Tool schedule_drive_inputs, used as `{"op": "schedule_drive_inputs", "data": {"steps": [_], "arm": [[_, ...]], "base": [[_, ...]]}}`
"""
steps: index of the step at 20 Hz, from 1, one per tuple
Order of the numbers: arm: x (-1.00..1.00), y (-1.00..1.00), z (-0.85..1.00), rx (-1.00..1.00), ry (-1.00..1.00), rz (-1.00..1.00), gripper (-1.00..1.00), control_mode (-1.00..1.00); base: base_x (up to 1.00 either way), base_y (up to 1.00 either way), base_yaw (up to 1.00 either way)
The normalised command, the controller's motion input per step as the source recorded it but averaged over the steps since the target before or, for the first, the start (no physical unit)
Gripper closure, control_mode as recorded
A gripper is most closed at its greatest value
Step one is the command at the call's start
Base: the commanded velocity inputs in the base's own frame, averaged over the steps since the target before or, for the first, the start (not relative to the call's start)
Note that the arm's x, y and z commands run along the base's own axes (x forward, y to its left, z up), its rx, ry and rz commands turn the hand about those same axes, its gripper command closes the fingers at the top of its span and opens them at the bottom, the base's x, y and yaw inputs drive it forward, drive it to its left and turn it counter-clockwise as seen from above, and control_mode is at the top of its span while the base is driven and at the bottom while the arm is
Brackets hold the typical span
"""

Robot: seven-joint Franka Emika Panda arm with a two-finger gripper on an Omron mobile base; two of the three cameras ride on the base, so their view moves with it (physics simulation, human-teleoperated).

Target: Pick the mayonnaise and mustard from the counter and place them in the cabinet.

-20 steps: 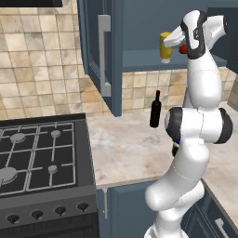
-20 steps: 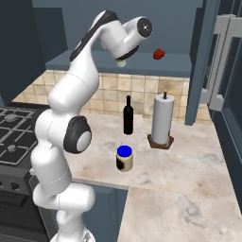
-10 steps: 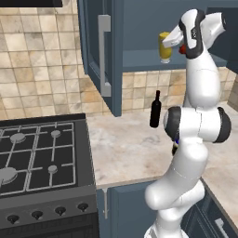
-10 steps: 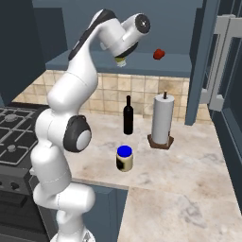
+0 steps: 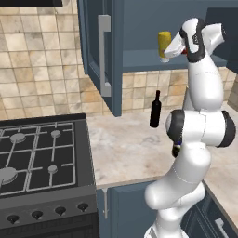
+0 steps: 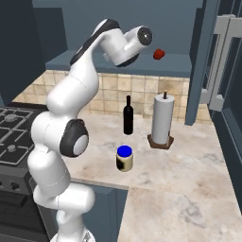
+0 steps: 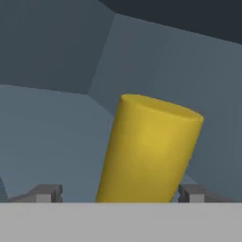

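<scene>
No writing could be read anywhere: the mayonnaise point(image 6: 124, 158) carried a pale label under its blue lid, but any print on it was too small to make out, and the mustard point(image 5: 164, 45) showed a plain yellow side with no mark on it.

The mustard stood on the blue shelf inside the cabinet point(image 5: 139, 60), close to the shelf's front edge and right of the open door with its grey bar handle point(image 5: 104, 56). In the hand view the bottle point(image 7: 149, 151) rose tilted between the two finger tips; the gripper point(image 7: 118, 194) stood wide, a tip showing on each side of the bottle with a little gap, so it had no hold on it. The bottle's lower end was cut off there by the bottom edge. From the left base camera the white hand covered the bottle's right side, and from the right base camera the arm's wrist hid the bottle.

Further right along the same shelf lay a small red ball point(image 6: 159, 54), well apart from the wrist.

Below the cabinet, the mayonnaise sat on the counter point(image 6: 189, 165) near its front edge, with the wine bottle point(image 6: 128, 116) behind it and the paper towel roll point(image 6: 162, 120) to the right of that. Open stone lay to the right of the jar. The stove point(image 5: 37, 158) bordered the counter's left end.
</scene>
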Motion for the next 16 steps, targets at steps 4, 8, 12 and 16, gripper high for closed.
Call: {"op": "schedule_drive_inputs", "data": {"steps": [4, 8, 12, 16], "arm": [[-0.11, -0.05, -0.31, -0.02, -0.13, 0.0, -1.0, -1.0], [-0.15, -0.04, -0.21, 0.0, -0.14, 0.0, -1.0, -1.0], [0.0, -0.16, -0.14, 0.0, -0.12, 0.0, -1.0, -1.0], [0.08, -0.22, -0.06, 0.0, -0.1, 0.0, -1.0, -1.0]], "base": [[0.0, 0.0, 0.0], [0.0, 0.0, 0.0], [0.0, 0.0, 0.0], [0.0, 0.0, 0.0]]}}
